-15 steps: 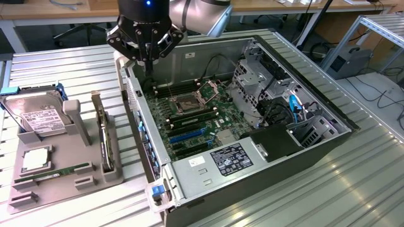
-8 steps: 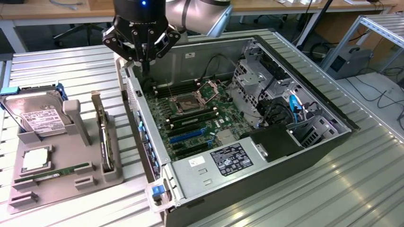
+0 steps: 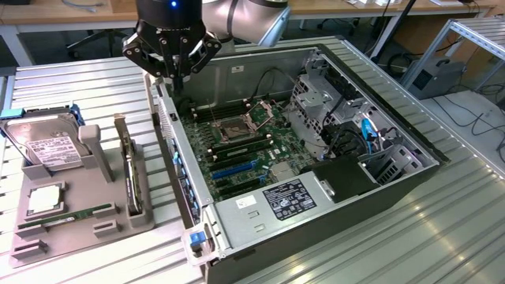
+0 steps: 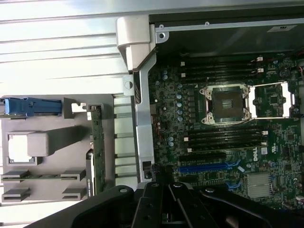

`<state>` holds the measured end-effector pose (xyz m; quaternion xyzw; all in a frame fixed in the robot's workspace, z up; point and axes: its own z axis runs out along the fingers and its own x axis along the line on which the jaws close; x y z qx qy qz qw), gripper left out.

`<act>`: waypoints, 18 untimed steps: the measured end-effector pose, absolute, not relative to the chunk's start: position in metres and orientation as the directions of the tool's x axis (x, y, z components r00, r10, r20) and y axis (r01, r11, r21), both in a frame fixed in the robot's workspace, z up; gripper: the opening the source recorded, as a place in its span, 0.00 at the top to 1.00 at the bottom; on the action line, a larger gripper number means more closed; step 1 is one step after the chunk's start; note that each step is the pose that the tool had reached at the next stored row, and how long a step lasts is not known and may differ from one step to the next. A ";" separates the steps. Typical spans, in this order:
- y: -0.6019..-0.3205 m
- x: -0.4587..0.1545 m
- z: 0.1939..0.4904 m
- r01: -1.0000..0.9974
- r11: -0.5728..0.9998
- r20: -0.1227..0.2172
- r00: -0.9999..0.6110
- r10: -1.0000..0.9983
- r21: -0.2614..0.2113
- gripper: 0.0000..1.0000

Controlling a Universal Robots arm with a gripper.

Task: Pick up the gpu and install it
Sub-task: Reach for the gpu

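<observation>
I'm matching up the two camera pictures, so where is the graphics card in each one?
Exterior view: the graphics card stands on edge in the grey holder, to the exterior view's left of the computer case.
Wrist view: the card stands in that holder, beside the case wall.
Shared landmark: the processor socket.

A: Any readable text? Quick.
B: One maybe. There's white lettering [image 4: 255,153] on the motherboard [image 4: 285,137], just past the CPU socket [image 4: 227,104] on the side of the blue slots [image 4: 204,167]. It's turned sideways and looks like DELL, not certain.
A: Black label [image 3: 289,199] on the power supply [image 3: 245,216]?
B: White print and marks, well away from the socket. Too small to read.
A: Hard drive label [image 3: 51,151]?
B: White with dark print lines, far from the socket, outside the case. Unreadable.
A: White sticker [image 3: 236,69] on the wall behind the socket?
B: Illegible.
</observation>
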<state>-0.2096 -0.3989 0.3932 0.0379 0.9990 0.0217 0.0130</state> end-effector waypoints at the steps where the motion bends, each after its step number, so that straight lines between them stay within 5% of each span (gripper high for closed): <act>1: -0.399 -0.210 0.393 0.075 0.996 -0.024 -0.997 0.076 0.044 0.89; 18: -0.399 -0.221 0.393 0.075 0.996 -0.024 -0.997 0.076 0.044 0.89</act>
